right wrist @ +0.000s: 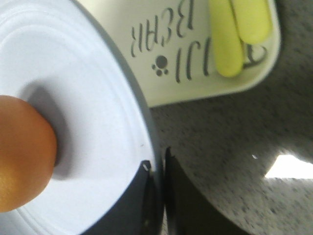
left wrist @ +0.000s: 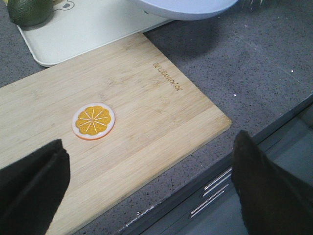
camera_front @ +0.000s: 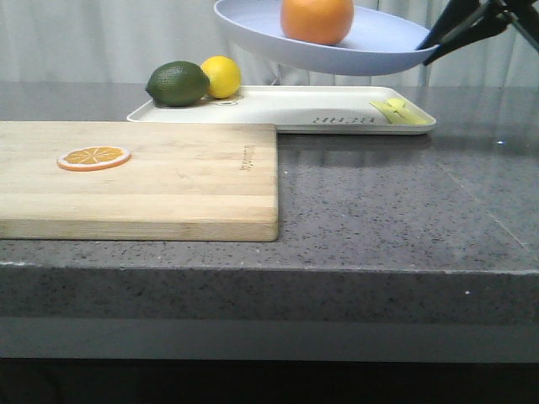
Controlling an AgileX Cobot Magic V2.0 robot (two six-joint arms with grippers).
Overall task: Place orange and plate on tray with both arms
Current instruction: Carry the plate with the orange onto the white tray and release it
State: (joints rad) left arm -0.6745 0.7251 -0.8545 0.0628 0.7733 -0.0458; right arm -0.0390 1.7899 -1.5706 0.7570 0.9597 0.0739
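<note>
Two grippers: mine, one free, one loaded.
Left gripper (left wrist: pixel 146 186): fingers spread wide, gripping nothing, above the cutting board (camera_front: pixel 168 181) with its orange slice (camera_front: pixel 93 157).
Tray (camera_front: pixel 295 108): behind the board, bearing an avocado (camera_front: pixel 178 83) and lemon (camera_front: pixel 222 77).
Plate (camera_front: pixel 337 50): lifted above the tray, carrying the orange (camera_front: pixel 317 18).
Right gripper (right wrist: pixel 159 196): pinching the plate's rim.

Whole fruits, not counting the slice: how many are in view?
3. The orange sits on the plate held in the air; the avocado and lemon sit at the tray's left end.
</note>
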